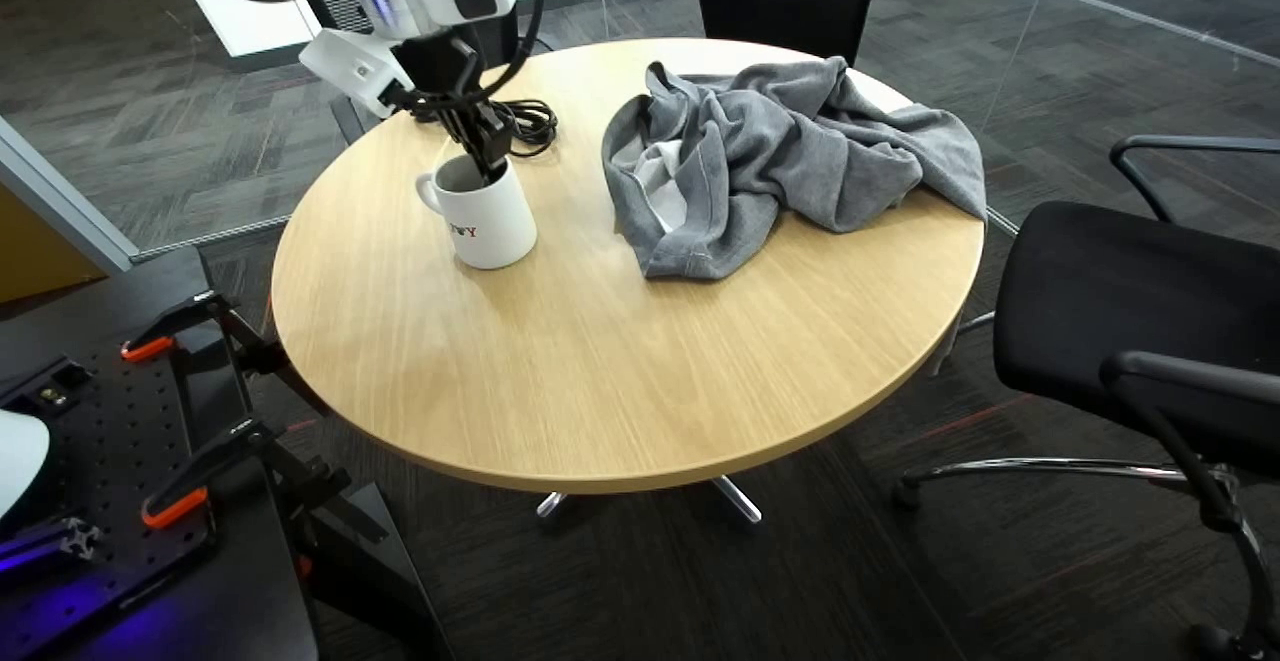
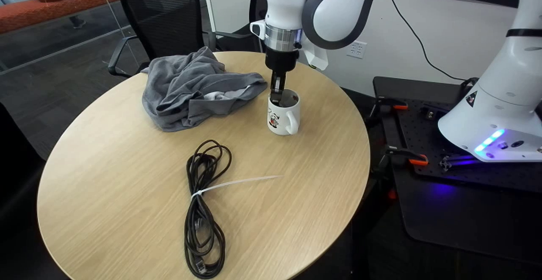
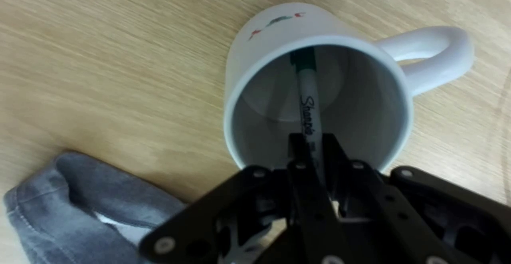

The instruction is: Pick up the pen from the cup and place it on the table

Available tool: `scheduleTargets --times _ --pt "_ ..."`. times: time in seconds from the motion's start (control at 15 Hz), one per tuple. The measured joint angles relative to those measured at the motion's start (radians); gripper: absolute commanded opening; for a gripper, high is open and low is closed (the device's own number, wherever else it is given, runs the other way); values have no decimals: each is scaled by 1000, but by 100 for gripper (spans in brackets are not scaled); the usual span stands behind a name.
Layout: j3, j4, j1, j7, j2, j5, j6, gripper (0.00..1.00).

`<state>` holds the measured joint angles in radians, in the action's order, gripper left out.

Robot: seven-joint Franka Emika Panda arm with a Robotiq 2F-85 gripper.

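The pen [image 3: 308, 100] is a white marker with a green end and "Sharpie" lettering. It leans inside the white mug, the cup [image 3: 249, 56], green end against the far inner wall. The cup also shows in both exterior views [image 1: 492, 226] [image 2: 277, 121], upright on the round wood-grain table [image 1: 620, 371] [image 2: 127, 187]. My gripper [image 3: 313, 144] has its fingertips closed on the pen's barrel, one on each side. In both exterior views the gripper [image 1: 490, 171] [image 2: 276, 97] reaches down into the cup's mouth near the rim. The pen is hidden in both exterior views.
A crumpled grey cloth garment [image 1: 770, 151] [image 2: 190, 89] lies on the table beside the cup. A coiled black cable [image 1: 530, 126] [image 2: 205, 212] with a white tie lies on the table too. Chairs [image 1: 1130, 291] stand around the table. The cup's handle [image 3: 443, 58] sticks out sideways.
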<state>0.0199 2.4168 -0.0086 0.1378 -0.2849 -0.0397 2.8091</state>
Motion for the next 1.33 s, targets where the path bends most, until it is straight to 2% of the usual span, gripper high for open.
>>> scheduleTargets --times 0.53,1.0,1.33 --pt "0 26 6 -4 62 18 8 3" --pt "1 107 32 -28 277 103 21 3" --pt "41 161 74 -28 439 92 14 3"
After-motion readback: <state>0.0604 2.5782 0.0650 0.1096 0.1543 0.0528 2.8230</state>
